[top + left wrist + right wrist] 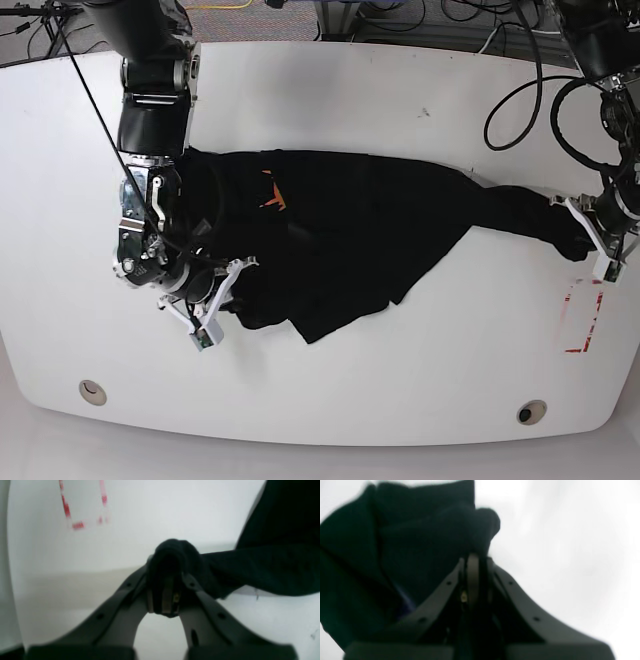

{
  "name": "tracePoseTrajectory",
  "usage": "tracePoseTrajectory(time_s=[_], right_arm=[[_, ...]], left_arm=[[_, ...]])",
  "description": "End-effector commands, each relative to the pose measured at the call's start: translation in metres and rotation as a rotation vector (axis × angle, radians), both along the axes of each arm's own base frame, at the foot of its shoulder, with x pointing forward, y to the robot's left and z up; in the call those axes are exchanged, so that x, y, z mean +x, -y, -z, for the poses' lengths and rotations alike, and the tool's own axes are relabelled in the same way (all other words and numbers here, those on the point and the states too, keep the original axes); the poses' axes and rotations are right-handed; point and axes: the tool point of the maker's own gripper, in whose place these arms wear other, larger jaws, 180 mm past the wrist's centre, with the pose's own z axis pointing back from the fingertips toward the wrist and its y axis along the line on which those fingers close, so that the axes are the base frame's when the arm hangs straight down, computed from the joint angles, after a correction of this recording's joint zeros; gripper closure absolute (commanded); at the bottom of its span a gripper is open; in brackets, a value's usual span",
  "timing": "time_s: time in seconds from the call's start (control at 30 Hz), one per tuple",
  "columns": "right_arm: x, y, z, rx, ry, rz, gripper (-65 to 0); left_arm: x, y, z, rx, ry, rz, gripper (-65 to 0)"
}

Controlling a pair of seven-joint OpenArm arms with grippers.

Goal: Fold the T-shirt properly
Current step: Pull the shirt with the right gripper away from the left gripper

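A: Where does the T-shirt (340, 225) lie?

B: Across the middle of the white table (400, 90), stretched from nine o'clock toward three o'clock in the base view. The bulk of the black cloth is bunched on the nine o'clock side, with a loose flap hanging down toward six o'clock. A small orange print (271, 190) shows on the upper part of it, toward eleven o'clock of the heap.

A: And the left gripper (165, 580)?

B: It sits at the three o'clock end of the table. The left wrist view shows its jaws pressed together on a bunched fold of the T-shirt (262, 567), the cloth bulging out over the fingertips and running off toward three o'clock in that view. From that grip the fabric is drawn out in a narrow band back to the main heap.

A: The right gripper (475, 562)?

B: At the nine o'clock end, toward the lower edge of the cloth. Its jaws are closed tight on a wad of the T-shirt (402, 555), which fills the ten o'clock part of the right wrist view; that picture is blurred.

A: Anything else on the table?

B: Red tape marks (583, 320) just toward six o'clock of the left gripper (600, 240), plain too in the left wrist view (75, 517). Black cables (530, 80) loop at one o'clock, beside the left arm.
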Motion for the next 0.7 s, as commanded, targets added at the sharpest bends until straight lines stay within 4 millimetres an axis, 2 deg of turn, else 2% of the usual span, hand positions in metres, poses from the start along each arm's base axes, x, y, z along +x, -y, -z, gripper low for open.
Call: tracePoseTrajectory(time_s=[0.0, 0.03, 0.2, 0.43, 0.53, 0.57, 0.67], right_arm=[[0.017, 0.005, -0.039, -0.001, 0.099, 0.007, 0.0], [0.022, 0.008, -0.051, -0.008, 0.123, 0.01, 0.0], [0.039, 0.026, -0.085, -0.056, 0.181, 0.025, 0.0], [0.066, 0.039, -0.147, -0.082, 0.306, 0.041, 0.0], [0.076, 0.042, -0.177, -0.088, 0.366, 0.047, 0.0], [0.08, 0.046, -0.195, -0.094, 0.398, 0.053, 0.0], [0.088, 0.053, -0.229, -0.107, 0.462, 0.064, 0.0]], left_arm=[[0.016, -0.005, -0.031, 0.02, 0.092, 0.005, -1.7], [0.019, -0.008, -0.035, 0.037, 0.101, -0.002, -1.7], [0.037, -0.019, -0.06, 0.109, 0.154, -0.04, -1.7], [0.064, -0.02, -0.1, 0.132, 0.253, -0.074, -1.7], [0.074, -0.021, -0.123, 0.139, 0.308, -0.083, -1.7], [0.079, -0.022, -0.138, 0.14, 0.347, -0.086, -1.7], [0.089, -0.02, -0.167, 0.133, 0.432, -0.083, -1.7]])
